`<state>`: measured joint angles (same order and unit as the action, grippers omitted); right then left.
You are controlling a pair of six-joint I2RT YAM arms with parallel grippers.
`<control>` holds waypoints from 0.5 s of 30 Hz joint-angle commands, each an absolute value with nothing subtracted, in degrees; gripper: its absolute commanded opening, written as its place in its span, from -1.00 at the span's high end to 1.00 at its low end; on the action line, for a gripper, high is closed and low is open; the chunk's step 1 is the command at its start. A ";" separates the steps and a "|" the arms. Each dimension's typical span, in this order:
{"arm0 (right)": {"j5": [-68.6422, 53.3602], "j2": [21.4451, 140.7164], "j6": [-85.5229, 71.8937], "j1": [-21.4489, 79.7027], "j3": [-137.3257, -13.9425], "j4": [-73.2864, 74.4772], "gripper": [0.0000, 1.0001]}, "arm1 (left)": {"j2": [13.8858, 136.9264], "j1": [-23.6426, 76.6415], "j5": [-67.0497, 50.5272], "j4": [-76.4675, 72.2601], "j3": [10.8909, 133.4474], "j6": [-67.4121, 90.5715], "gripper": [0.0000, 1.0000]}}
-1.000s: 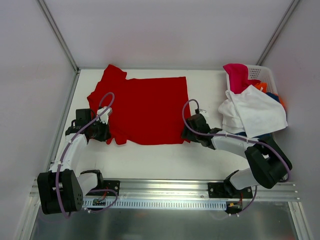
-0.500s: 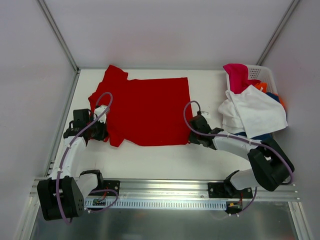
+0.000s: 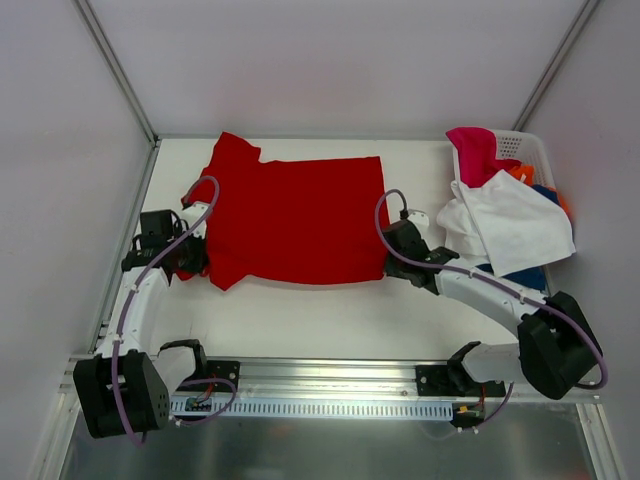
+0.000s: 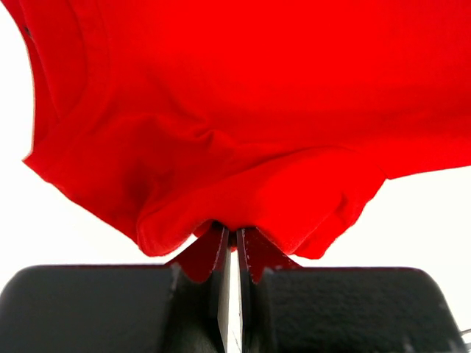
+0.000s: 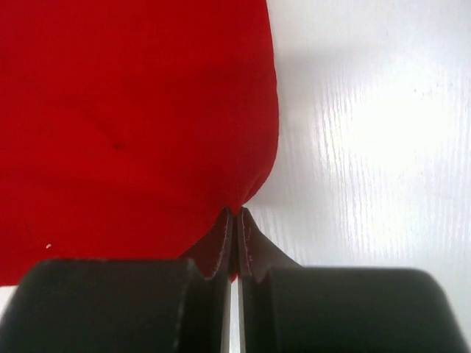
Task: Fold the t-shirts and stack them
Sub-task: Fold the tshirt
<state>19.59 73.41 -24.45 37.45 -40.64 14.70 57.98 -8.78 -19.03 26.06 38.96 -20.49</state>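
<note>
Red t-shirt (image 3: 295, 220) shifted right; body flat, sleeve bunched in left end effector (image 4: 230, 235).

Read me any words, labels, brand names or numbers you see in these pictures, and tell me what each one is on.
No text can be read.
The red t-shirt, the white t-shirt and the white basket are plain.
The small board on the front rail is too small to read.

Plain bright-red tee (image 3: 295, 215), wht tee (image 3: 515, 225), magenta tee (image 3: 475, 150), wht perforated basket (image 3: 512, 145), wht table (image 3: 300, 310)
</note>
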 commanded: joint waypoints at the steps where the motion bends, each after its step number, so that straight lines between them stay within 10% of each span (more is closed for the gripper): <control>1: 21.53 76.89 -21.71 36.65 -45.43 16.61 0.99 | 60.20 -9.58 -19.77 25.84 43.41 -19.95 1.00; 15: 18.90 97.64 -16.35 35.07 -64.85 15.21 0.99 | 76.63 -9.67 -23.46 25.22 57.38 -18.90 1.00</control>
